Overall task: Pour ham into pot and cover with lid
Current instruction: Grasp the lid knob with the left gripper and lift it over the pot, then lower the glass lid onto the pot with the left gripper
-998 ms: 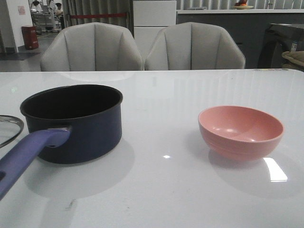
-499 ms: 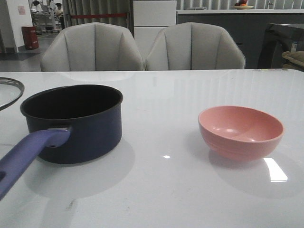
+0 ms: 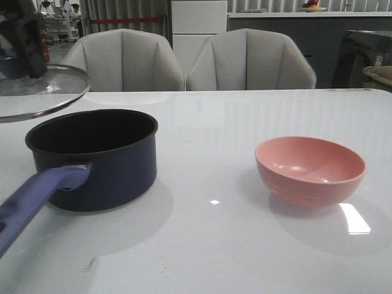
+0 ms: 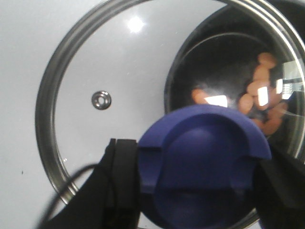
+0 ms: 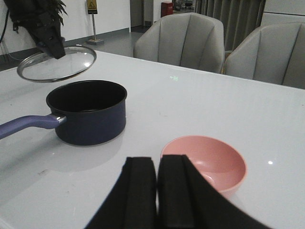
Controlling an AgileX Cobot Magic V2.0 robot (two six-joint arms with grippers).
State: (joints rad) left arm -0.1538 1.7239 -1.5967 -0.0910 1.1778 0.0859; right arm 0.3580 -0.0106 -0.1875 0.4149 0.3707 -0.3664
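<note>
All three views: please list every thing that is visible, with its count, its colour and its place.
Pot: one, navy, purple handle, table's left.
Ham: several orange-pink slices, inside the pot.
Lid: one, glass, steel rim, blue knob, held above the pot's left edge.
Bowl: one, pink, empty, table's right.
Table: one, white.
Chairs: two, grey, behind the table.
Left gripper: black, shut on the lid's knob.
Right gripper: black, shut, empty, above the table near the bowl.
</note>
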